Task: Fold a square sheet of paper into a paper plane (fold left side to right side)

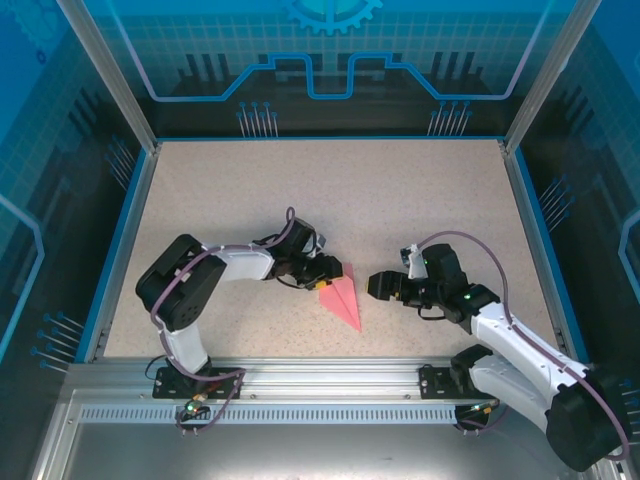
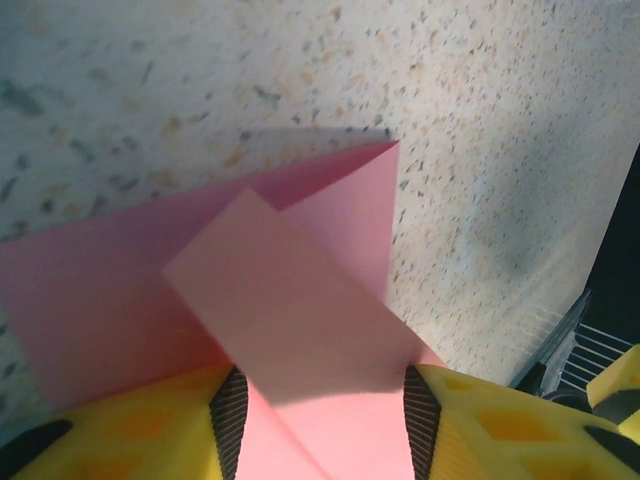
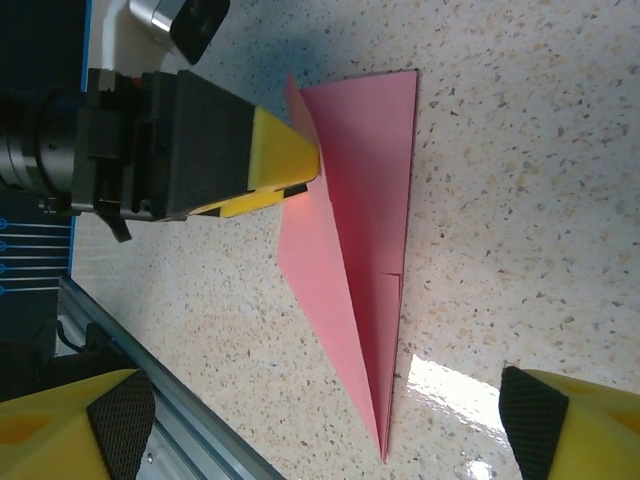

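The pink paper plane (image 1: 343, 300) lies on the speckled table as a slim dart, its point toward the near rail. In the right wrist view the paper plane (image 3: 365, 180) has one lighter wing lifted off the table. My left gripper (image 1: 328, 270) is down on its wide end with jaws partly apart. A raised flap of the paper plane (image 2: 300, 300) crosses the gap of the left gripper (image 2: 318, 400), between the ribbed pads (image 2: 228, 420). My right gripper (image 1: 378, 285) hovers open just right of the paper, apart from it. Its fingertips (image 3: 535, 415) frame the point in the right wrist view.
A metal rail (image 1: 320, 385) runs along the near edge, close to the dart's point (image 3: 383, 455). Blue walls (image 1: 125, 230) border the table on left, right and back. Open tabletop (image 1: 350, 190) stretches behind both grippers.
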You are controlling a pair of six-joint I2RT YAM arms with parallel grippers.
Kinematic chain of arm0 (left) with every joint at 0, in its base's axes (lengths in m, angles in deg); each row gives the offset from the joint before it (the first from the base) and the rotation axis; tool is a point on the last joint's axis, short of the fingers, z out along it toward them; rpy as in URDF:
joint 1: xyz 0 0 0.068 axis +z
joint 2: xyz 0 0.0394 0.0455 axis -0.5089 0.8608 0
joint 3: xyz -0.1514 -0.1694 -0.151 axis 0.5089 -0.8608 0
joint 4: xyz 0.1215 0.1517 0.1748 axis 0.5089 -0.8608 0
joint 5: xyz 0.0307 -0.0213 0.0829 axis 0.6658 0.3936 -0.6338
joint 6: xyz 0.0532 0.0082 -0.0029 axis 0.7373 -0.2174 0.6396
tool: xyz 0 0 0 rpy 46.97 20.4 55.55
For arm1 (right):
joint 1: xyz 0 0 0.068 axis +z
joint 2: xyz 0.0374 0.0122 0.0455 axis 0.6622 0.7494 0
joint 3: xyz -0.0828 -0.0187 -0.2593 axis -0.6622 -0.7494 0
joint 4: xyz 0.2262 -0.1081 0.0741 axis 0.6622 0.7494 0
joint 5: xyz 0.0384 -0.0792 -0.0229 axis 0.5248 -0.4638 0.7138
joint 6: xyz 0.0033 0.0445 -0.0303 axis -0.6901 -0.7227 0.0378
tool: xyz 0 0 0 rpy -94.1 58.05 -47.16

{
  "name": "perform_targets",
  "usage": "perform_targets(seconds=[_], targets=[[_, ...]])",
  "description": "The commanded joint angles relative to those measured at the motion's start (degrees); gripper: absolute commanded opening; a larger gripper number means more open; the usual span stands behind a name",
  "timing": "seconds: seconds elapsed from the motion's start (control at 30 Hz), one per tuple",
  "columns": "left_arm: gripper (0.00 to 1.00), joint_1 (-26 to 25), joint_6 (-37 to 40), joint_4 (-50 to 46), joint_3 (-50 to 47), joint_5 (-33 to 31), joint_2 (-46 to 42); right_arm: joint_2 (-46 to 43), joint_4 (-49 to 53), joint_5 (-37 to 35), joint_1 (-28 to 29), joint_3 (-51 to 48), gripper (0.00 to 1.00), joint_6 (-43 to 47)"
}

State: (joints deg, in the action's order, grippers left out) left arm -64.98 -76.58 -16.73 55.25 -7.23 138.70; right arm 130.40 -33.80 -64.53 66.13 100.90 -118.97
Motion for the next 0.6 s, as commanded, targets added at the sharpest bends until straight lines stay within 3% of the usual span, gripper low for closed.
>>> perform_targets(seconds=[0.0, 0.3, 0.57], targets=[[0.45, -0.6, -0.2, 1.3, 2.2, 0.6, 2.2, -0.7, -0.2, 2.6, -1.2, -0.2, 0.93, 0.0], [0.16, -0.7, -0.6, 3.2, 3.3, 0.3, -0.4, -0.5, -3.1, 10.1, -4.5, -0.5, 0.99, -0.5], [0.1, 1.6, -0.1, -0.2, 6.7, -0.1, -11.0, 0.3, -12.0, 20.6, -10.2, -1.3, 0.99, -4.7]])
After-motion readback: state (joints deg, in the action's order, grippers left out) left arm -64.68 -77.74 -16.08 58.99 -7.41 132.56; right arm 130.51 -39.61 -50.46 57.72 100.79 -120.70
